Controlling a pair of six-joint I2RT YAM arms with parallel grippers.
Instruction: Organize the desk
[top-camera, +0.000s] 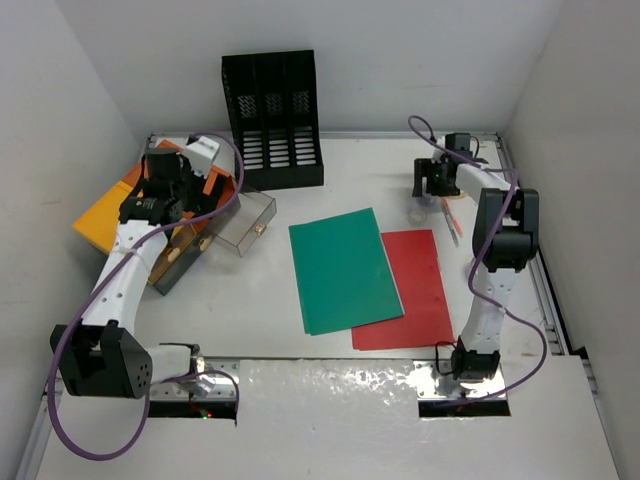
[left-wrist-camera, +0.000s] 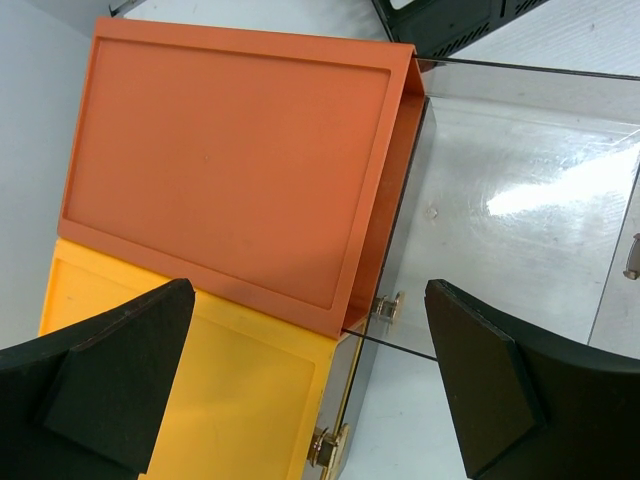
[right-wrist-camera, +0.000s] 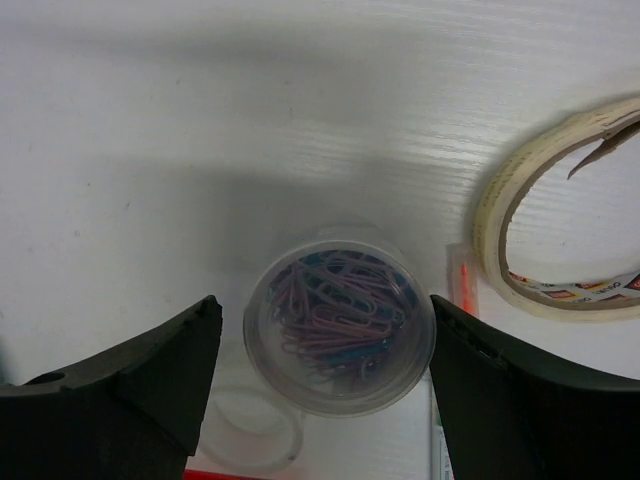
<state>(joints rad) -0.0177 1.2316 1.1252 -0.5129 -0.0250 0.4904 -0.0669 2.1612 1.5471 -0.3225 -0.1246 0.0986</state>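
The white desk (top-camera: 300, 345) carries a green folder (top-camera: 343, 268) partly overlapping a red folder (top-camera: 415, 290). At the back right my right gripper (top-camera: 432, 185) points down, open. In its wrist view the gripper (right-wrist-camera: 325, 310) straddles a clear round container of paper clips (right-wrist-camera: 338, 325); a gap shows at the left jaw, and the right jaw stands close beside the container. Over the orange-and-yellow drawer box (top-camera: 110, 215) at the left, my left gripper (left-wrist-camera: 308, 300) hangs wide open and holds nothing.
A black mesh file rack (top-camera: 272, 120) stands at the back centre. A clear drawer is pulled out of the orange (left-wrist-camera: 230, 160) unit. Beside the container lie a tape roll (right-wrist-camera: 492, 215), an orange pen (right-wrist-camera: 462, 280) and a clear ring (right-wrist-camera: 255, 435).
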